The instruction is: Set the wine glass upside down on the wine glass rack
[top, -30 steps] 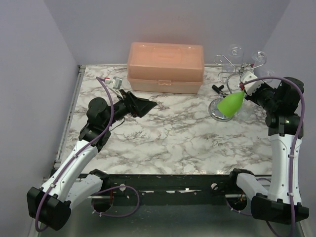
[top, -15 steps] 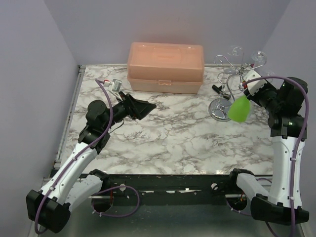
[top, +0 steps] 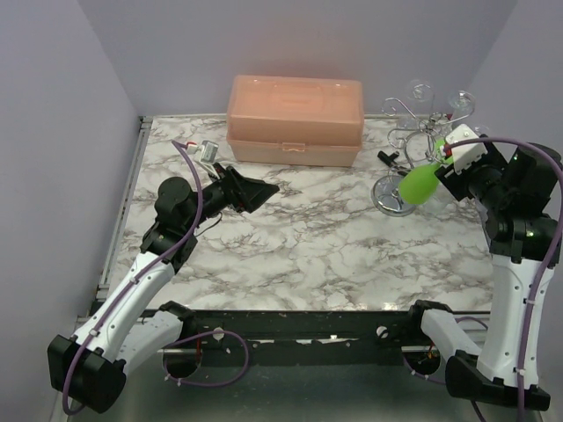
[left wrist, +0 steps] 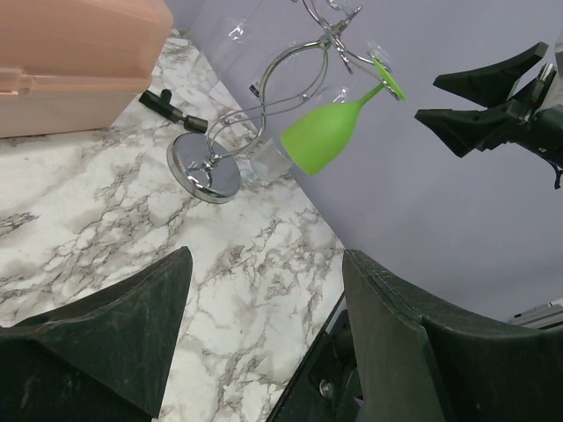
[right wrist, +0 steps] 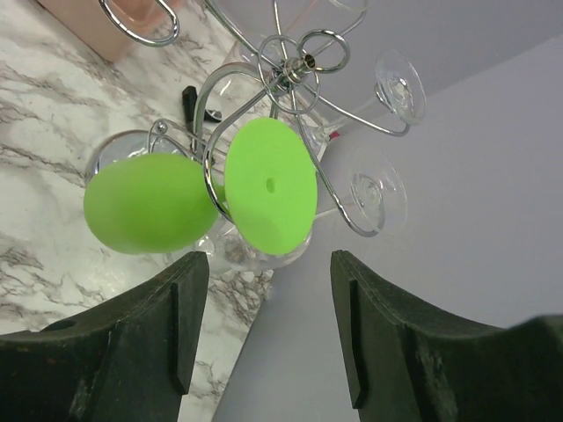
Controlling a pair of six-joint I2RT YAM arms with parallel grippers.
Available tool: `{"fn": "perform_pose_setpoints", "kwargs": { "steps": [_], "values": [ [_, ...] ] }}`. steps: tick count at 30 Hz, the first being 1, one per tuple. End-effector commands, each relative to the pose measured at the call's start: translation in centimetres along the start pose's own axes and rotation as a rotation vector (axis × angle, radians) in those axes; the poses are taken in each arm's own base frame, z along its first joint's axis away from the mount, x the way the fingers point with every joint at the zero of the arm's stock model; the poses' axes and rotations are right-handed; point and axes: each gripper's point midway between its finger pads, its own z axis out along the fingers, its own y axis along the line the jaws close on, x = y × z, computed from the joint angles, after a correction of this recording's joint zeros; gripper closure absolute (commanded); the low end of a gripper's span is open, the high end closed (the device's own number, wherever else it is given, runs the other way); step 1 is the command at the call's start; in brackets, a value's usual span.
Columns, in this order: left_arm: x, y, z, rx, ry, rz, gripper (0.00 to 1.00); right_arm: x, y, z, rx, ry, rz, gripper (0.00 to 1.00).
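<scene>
The green wine glass (top: 419, 185) hangs bowl-down and tilted from a curled arm of the silver wine glass rack (top: 388, 195). In the right wrist view a wire loop crosses the stem between the bowl (right wrist: 145, 204) and the round foot (right wrist: 270, 186). My right gripper (top: 442, 163) is open just right of the foot, with nothing between its fingers (right wrist: 180, 325). My left gripper (top: 257, 188) hovers open over the left middle of the table, far from the rack. In the left wrist view the wine glass (left wrist: 321, 136) hangs above the rack's shiny base (left wrist: 204, 167).
Clear glasses (right wrist: 400, 88) (right wrist: 378, 198) hang on other rack arms. An orange lidded box (top: 295, 119) stands at the back centre. A small black object (top: 389, 157) lies by the rack base. A small metal camera is mounted on my left arm. The wall is close behind the rack.
My right gripper has opened, let go of the wine glass and drawn back to the right. The glass swung a little and now hangs from the rack. The left arm barely moved.
</scene>
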Motion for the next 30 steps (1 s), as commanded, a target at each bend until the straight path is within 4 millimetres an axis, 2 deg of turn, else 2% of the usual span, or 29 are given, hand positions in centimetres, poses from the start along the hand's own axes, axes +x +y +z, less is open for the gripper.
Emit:
{"fn": "perform_pose_setpoints", "kwargs": {
  "steps": [1, 5, 8, 11, 14, 17, 19, 24, 27, 30],
  "values": [
    [-0.5, -1.0, 0.0, 0.040, -0.002, 0.011, 0.29, -0.5, 1.0, -1.6, -0.023, 0.002, 0.106, 0.35],
    [-0.4, -0.9, -0.2, 0.037, -0.002, 0.019, 0.29, -1.9, 2.3, -2.6, -0.080, -0.044, 0.182, 0.31],
    [-0.2, -0.7, -0.4, 0.028, 0.001, 0.022, 0.29, -3.6, 4.3, -3.4, -0.179, -0.104, 0.301, 0.29],
    [0.0, -0.6, -0.6, 0.024, 0.002, 0.026, 0.28, -5.0, 5.3, -3.9, -0.225, -0.138, 0.449, 0.29],
    [0.2, -0.4, -0.9, 0.016, 0.003, 0.034, 0.28, -5.6, 5.3, -4.3, -0.199, -0.160, 0.566, 0.29],
    [0.4, -0.3, -1.1, 0.010, 0.005, 0.043, 0.28, -5.6, 3.8, -4.3, -0.090, -0.168, 0.687, 0.27],
    [0.4, -0.1, -1.2, 0.008, 0.006, 0.049, 0.28, -5.0, 2.1, -4.1, 0.013, -0.149, 0.780, 0.22],
    [0.7, 0.0, -1.3, 0.012, 0.017, 0.059, 0.28, -3.2, -2.7, -4.2, 0.274, -0.112, 0.979, 0.20],
    [0.6, 0.0, -1.4, 0.014, 0.021, 0.068, 0.28, 0.0, -4.5, -4.1, 0.452, -0.041, 1.120, 0.25],
    [0.6, 0.1, -1.5, 0.010, 0.026, 0.081, 0.28, 3.7, -4.2, -3.5, 0.565, 0.039, 1.245, 0.28]
  ]
}}
